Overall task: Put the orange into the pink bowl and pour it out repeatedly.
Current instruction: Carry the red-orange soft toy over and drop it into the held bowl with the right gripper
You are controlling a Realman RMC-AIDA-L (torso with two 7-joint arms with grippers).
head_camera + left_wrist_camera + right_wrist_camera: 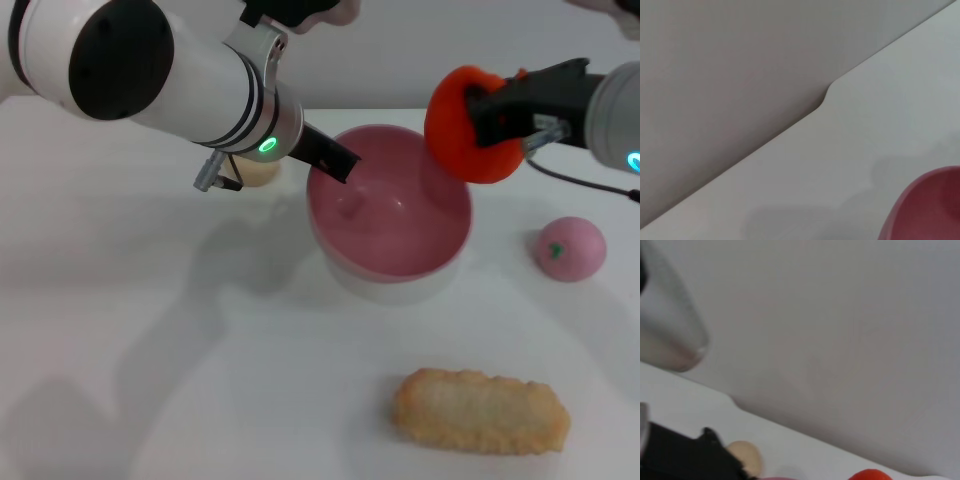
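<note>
Two grippers at work: right gripper (492,118), upper right of frame, fingers clenched on orange (462,125) above far rim of pink bowl (390,215) (poised for drop, I judge). Left gripper (335,160) at bowl's left rim, probably steadying; finger state unclear.

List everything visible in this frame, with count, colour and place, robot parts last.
Orange: one, orange-red, held in the air above the bowl's right rim.
Bowl: one, pink, mid-table, nothing inside.
Ball: one, pink with a green mark, on the table right of the bowl.
Lump: one, beige, left of the bowl, partly hidden by the left arm.
Biscuit: one, tan, oblong, near edge of the table.
Table: one, white.
Left gripper: one, black, at the bowl's left rim.
Right gripper: one, black, shut on the orange.
</note>
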